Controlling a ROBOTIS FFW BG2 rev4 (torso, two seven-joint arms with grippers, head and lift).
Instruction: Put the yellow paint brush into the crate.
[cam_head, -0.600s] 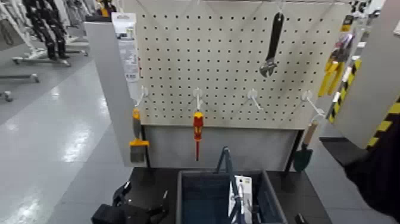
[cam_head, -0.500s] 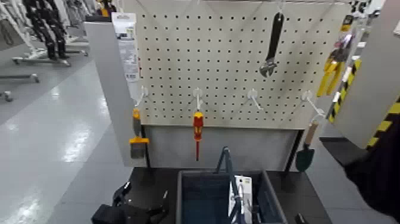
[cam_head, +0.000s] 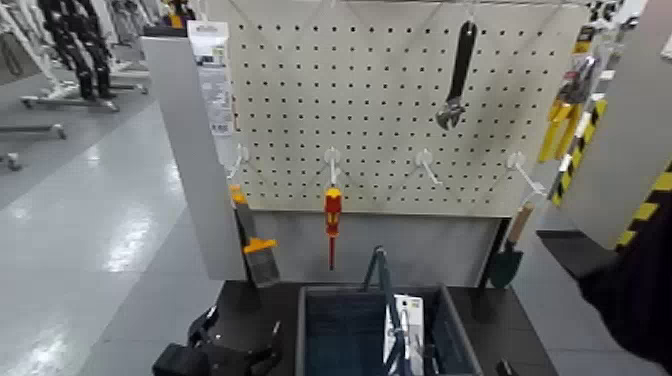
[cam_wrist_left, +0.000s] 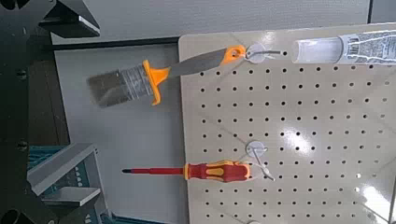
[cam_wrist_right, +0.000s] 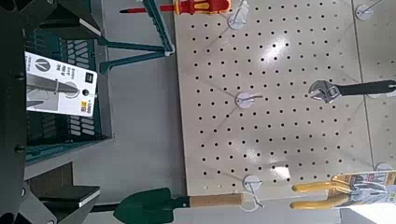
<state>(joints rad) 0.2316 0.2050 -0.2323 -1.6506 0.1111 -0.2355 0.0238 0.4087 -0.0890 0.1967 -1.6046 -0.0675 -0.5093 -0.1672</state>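
Note:
The yellow paint brush hangs from the leftmost hook of the pegboard, tilted with its grey bristles swung toward the board's middle; the left wrist view shows the paint brush by itself, with nothing gripping it. Below the board stands the dark grey-blue crate, its folding handle raised. My left gripper sits low, left of the crate and under the brush, open and empty, its dark fingers apart. The right gripper looks at the board from the crate's other side, open and empty.
A red-and-yellow screwdriver, a black wrench, a green trowel and yellow pliers hang on the board. A white carded item lies in the crate. A grey post flanks the board's left edge.
The brush has swung on its hook from hanging straight to tilted, bristles now lower and farther right. The trowel shifted slightly. Both arms stay about where they were.

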